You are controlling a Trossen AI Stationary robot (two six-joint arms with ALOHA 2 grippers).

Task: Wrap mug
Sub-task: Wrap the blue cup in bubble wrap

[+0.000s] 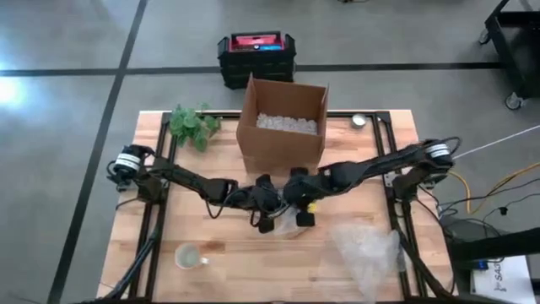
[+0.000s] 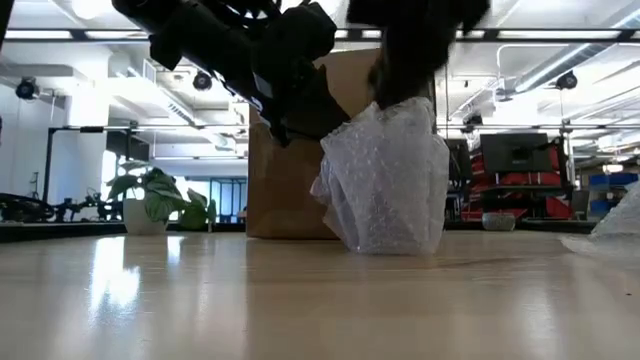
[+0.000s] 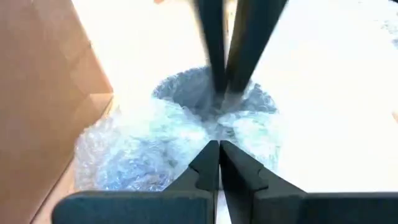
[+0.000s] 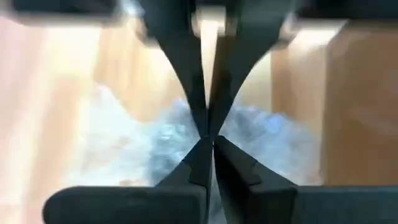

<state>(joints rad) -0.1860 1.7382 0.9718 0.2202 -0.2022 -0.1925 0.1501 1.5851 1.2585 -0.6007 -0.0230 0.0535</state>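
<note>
Both tools, left and right, were pinched shut on the bubble-wrapped bundle mid-bench, near the box. Wrapping seemed underway; next, tucking loose wrap tight.

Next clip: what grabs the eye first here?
Both grippers meet at mid-table over a bubble-wrap bundle, the left gripper and right gripper each pinched shut on the wrap. Just behind stands an open cardboard box, and a bare mug sits alone near the front edge.
</note>
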